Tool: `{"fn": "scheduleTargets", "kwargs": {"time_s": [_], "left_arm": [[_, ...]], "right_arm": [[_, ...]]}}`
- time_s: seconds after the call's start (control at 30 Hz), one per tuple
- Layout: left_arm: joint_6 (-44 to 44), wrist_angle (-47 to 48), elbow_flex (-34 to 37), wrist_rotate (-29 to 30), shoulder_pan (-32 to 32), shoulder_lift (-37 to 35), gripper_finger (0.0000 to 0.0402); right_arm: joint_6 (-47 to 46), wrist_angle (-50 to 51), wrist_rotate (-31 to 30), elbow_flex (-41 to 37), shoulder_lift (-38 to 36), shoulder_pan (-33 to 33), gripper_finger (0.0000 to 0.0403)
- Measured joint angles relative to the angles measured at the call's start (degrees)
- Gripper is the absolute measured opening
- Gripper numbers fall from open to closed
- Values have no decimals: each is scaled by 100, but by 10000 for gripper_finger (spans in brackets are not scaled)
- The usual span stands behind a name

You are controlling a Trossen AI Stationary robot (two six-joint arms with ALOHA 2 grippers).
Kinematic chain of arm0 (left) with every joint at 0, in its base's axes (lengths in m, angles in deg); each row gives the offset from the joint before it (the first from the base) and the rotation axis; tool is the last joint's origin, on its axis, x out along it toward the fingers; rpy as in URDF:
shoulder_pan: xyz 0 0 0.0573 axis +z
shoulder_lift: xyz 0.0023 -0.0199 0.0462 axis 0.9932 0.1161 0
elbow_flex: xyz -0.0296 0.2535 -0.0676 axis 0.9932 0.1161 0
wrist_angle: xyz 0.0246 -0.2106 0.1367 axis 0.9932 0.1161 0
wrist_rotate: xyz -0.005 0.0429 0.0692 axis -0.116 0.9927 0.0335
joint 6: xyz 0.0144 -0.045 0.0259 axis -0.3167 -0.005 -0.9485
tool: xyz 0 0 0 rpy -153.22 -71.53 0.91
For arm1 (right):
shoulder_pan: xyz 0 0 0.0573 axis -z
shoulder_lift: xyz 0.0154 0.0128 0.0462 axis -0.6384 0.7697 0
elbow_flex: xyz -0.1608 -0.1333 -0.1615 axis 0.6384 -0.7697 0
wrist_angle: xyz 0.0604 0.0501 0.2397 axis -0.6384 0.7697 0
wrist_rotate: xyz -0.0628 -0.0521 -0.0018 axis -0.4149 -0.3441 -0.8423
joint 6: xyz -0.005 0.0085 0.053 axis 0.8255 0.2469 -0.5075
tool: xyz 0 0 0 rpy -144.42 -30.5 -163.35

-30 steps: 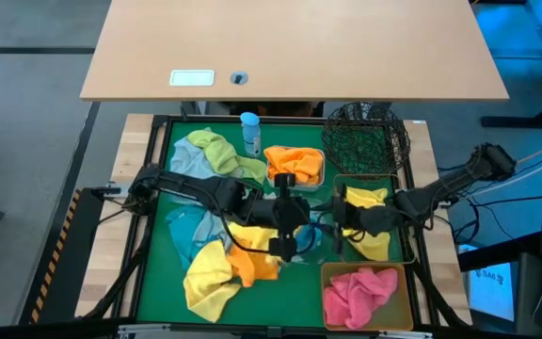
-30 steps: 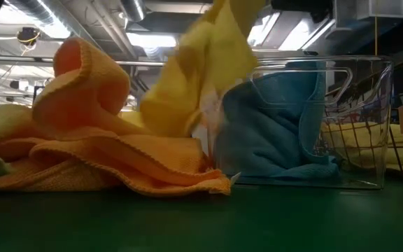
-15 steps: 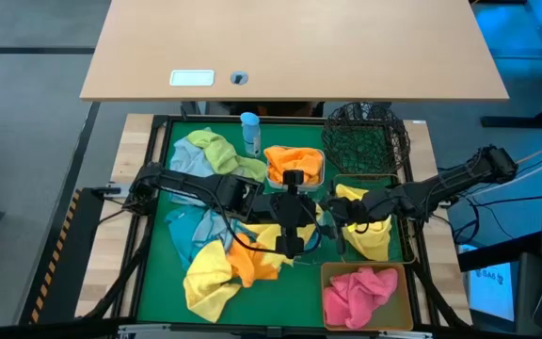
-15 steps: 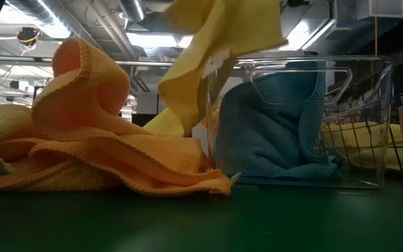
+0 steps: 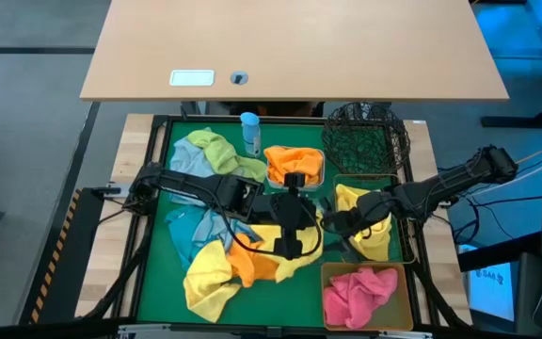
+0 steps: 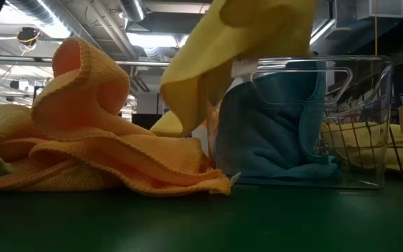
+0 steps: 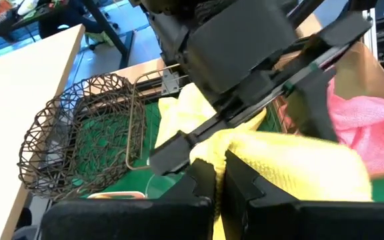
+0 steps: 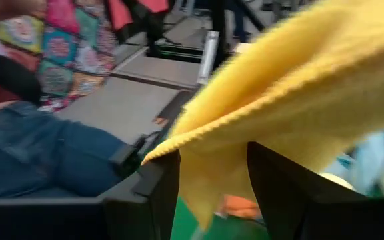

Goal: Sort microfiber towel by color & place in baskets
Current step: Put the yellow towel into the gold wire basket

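Observation:
My left gripper [image 5: 287, 243] [image 7: 220, 177] is over the table's middle, shut on a yellow towel [image 6: 243, 42] [image 7: 292, 167] that is raised above the clear tub [image 6: 299, 126] holding a teal towel. My right gripper [image 5: 332, 224] [image 8: 212, 167] is open and reaches in from the right. Its fingers stand on either side of the same yellow towel [image 8: 292, 80]. Yellow towels lie in the rectangular wire basket [image 5: 405, 231]. An orange one fills the white tub [image 5: 294, 165], and pink ones the amber tub [image 5: 326, 292]. My left gripper pinches the yellow towel's upper part [image 7: 209, 157] between its two fingers, coming from above. The towel hangs below them, and its lower end [image 6: 173, 122] drops behind the orange towel pile. My right gripper has the towel's edge [image 8: 199, 143] between its open fingers; whether they touch it, I cannot tell.
A black round mesh basket [image 5: 365, 137] stands at the far right. A blue-capped bottle [image 5: 249, 132] is at the far edge. Loose towels lie on the green mat: light green [image 5: 219, 151], grey-blue [image 5: 188, 151], teal [image 5: 191, 226], yellow [image 5: 210, 278] and orange [image 5: 252, 264].
My right gripper has moved from over the rectangular wire basket toward the table's near edge, up to the yellow towel in my left gripper. The towel's upper part has risen and swung to the right, over the clear tub, while its lower end stays by the orange pile.

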Motion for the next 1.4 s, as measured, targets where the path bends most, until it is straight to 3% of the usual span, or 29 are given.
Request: {"fn": "scheduleTargets", "kwargs": {"time_s": [0.33,0.7,1.17,1.4], "left_arm": [[-1,-22,0,23,4,0,0],[1,-21,0,17,2,2,0],[1,-21,0,53,2,2,0],[2,9,0,56,2,0,0]], "right_arm": [[0,-641,64,-1,0,-2,162],[7,-737,-141,-2,0,-2,7],[0,-690,-166,-2,-134,-2,2],[-393,-340,-57,-2,-254,-2,30]]}}
